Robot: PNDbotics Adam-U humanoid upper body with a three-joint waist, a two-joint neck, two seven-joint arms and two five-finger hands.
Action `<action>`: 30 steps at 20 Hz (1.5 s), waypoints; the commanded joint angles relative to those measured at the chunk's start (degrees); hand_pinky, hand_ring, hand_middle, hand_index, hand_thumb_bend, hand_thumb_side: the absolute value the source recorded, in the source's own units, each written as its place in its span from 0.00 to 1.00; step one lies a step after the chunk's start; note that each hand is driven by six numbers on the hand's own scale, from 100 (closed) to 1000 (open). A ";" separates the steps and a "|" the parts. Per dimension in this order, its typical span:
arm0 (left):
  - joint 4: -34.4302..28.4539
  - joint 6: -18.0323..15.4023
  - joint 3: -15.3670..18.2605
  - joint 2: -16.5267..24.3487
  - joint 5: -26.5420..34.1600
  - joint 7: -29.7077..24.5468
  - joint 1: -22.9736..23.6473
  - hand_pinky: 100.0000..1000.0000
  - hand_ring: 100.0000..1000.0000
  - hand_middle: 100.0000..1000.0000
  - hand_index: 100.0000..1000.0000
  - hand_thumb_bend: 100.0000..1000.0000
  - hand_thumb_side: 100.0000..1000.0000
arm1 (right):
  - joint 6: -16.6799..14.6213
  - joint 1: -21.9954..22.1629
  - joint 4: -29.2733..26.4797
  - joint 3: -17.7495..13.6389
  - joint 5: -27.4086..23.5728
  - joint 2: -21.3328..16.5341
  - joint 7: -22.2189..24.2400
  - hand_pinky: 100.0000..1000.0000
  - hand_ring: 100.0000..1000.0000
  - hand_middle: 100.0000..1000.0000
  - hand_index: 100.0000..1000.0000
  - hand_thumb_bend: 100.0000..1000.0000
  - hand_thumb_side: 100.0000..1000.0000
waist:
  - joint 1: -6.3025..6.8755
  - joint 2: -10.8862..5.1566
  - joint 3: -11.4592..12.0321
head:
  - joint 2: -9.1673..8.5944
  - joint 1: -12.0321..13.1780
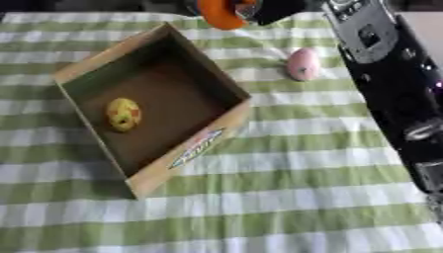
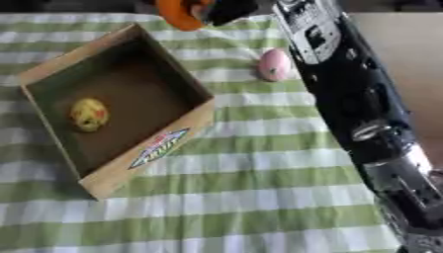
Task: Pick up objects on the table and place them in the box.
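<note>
An open cardboard box [image 1: 192,149] lies askew on the green-and-white checked cloth, left of centre. Inside it, near the left wall, lies a yellow rounded object with red marks [image 1: 123,114]. A pink egg-shaped object [image 1: 303,64] rests on the cloth just right of the box. My right arm [image 1: 394,84] runs up the right side. Its hand [image 1: 270,9] is at the top edge, beyond the box's far corner, with fingers curled on an orange rounded object [image 1: 220,15]. The top edge cuts off most of the hand. My left hand shows in neither view.
The checked tablecloth [image 1: 286,197] spreads out in front of and to the right of the box. The bare table edge [image 2: 407,59] shows at the far right. The black forearm hangs over the cloth's right part.
</note>
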 commanded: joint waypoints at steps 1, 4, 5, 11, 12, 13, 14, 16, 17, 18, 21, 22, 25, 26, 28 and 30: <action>-0.97 0.16 0.05 0.56 -0.02 -0.05 -0.33 0.52 0.68 0.66 0.75 0.00 0.98 | 0.24 -1.81 -2.06 0.71 -0.71 0.94 0.78 0.63 0.51 0.22 0.57 0.00 0.23 | 0.17 -1.57 0.10 | 0.07 -0.49; -0.97 0.14 0.02 0.53 0.05 -0.04 -0.39 0.52 0.68 0.66 0.75 0.00 0.98 | 0.38 -1.66 -2.19 1.49 -0.75 2.80 1.58 0.63 0.51 0.22 0.57 0.00 0.22 | 0.17 -1.59 0.25 | -0.25 -0.64; -0.97 0.13 0.00 0.51 0.07 -0.05 -0.42 0.52 0.68 0.66 0.75 0.00 0.98 | 0.44 -1.55 -2.16 1.75 -0.69 3.38 1.84 0.62 0.51 0.22 0.57 0.00 0.23 | 0.17 -1.58 0.33 | -0.37 -0.69; -0.97 0.16 -0.08 0.49 0.15 -0.14 -0.50 0.52 0.68 0.66 0.75 0.00 0.98 | 0.30 -1.12 -0.22 3.72 1.48 6.14 2.88 0.62 0.52 0.24 0.57 0.00 0.24 | 0.10 -1.54 0.72 | -0.65 -0.98; -0.97 0.17 -0.10 0.49 0.17 -0.16 -0.52 0.52 0.68 0.66 0.75 0.00 0.98 | 0.17 -1.02 0.55 4.18 2.17 6.47 2.91 0.62 0.52 0.24 0.57 0.00 0.24 | 0.09 -1.53 0.78 | -0.67 -1.04; -0.97 0.17 -0.11 0.50 0.17 -0.19 -0.53 0.52 0.68 0.66 0.75 0.00 0.98 | -0.04 -0.91 1.40 4.63 2.91 6.74 2.95 0.62 0.53 0.25 0.57 0.00 0.24 | 0.08 -1.52 0.84 | -0.68 -1.09; -0.97 0.18 -0.10 0.51 0.17 -0.20 -0.54 0.52 0.68 0.66 0.75 0.00 0.98 | -0.34 -0.79 2.40 5.08 3.68 6.98 3.04 0.62 0.53 0.25 0.57 0.00 0.24 | 0.06 -1.51 0.90 | -0.69 -1.13; -0.97 0.22 -0.09 0.50 0.17 -0.18 -0.53 0.52 0.68 0.66 0.75 0.00 0.98 | -1.10 -0.63 4.10 5.60 5.07 7.41 3.12 0.62 0.54 0.26 0.57 0.00 0.24 | 0.03 -1.49 0.97 | -0.73 -1.16; -0.97 0.28 -0.07 0.49 0.15 -0.16 -0.53 0.52 0.68 0.66 0.75 0.00 0.98 | -1.52 -0.47 5.05 5.97 5.77 7.63 3.27 0.62 0.55 0.27 0.57 0.00 0.25 | -0.01 -1.48 1.01 | -0.74 -1.16; -0.97 0.36 -0.07 0.49 0.13 -0.15 -0.55 0.52 0.68 0.66 0.75 0.00 0.98 | -2.07 -0.35 6.08 6.46 6.53 7.86 3.47 0.62 0.55 0.27 0.57 0.00 0.25 | -0.05 -1.47 1.03 | -0.79 -1.14; -0.97 0.48 -0.09 0.48 0.09 -0.12 -0.61 0.53 0.68 0.66 0.75 0.00 0.98 | -4.05 -0.14 8.37 7.64 8.63 8.46 3.93 0.62 0.58 0.31 0.59 0.00 0.29 | -0.11 -1.44 1.05 | -0.92 -1.15; -0.97 0.49 -0.10 0.48 0.10 -0.11 -0.62 0.53 0.68 0.66 0.75 0.00 0.98 | -4.75 -0.05 8.98 8.04 9.25 8.66 4.17 0.63 0.59 0.32 0.60 0.00 0.30 | -0.12 -1.43 1.06 | -0.94 -1.19; -0.97 0.51 -0.11 0.48 0.12 -0.09 -0.63 0.53 0.68 0.66 0.75 0.00 0.98 | -6.89 0.17 10.64 8.88 11.04 9.22 5.43 0.64 0.63 0.39 0.66 0.00 0.31 | -0.14 -1.40 1.12 | -0.96 -1.24; -0.97 0.54 -0.12 0.47 0.11 -0.11 -0.63 0.53 0.68 0.66 0.75 0.00 0.98 | -7.63 0.21 11.18 9.15 11.58 9.43 6.06 0.65 0.64 0.42 0.69 0.00 0.30 | -0.16 -1.38 1.13 | -0.95 -1.26; -0.97 0.58 -0.13 0.46 0.10 -0.13 -0.63 0.53 0.68 0.66 0.75 0.00 0.98 | -9.07 0.18 11.86 9.32 12.53 9.77 7.29 0.66 0.67 0.46 0.74 0.00 0.30 | -0.18 -1.36 1.12 | -0.96 -1.24; -0.97 0.60 -0.15 0.46 0.09 -0.17 -0.64 0.53 0.68 0.66 0.75 0.00 0.98 | -10.44 0.14 12.30 9.38 13.44 10.06 8.51 0.67 0.72 0.54 0.81 0.00 0.38 | -0.18 -1.35 1.11 | -0.96 -1.22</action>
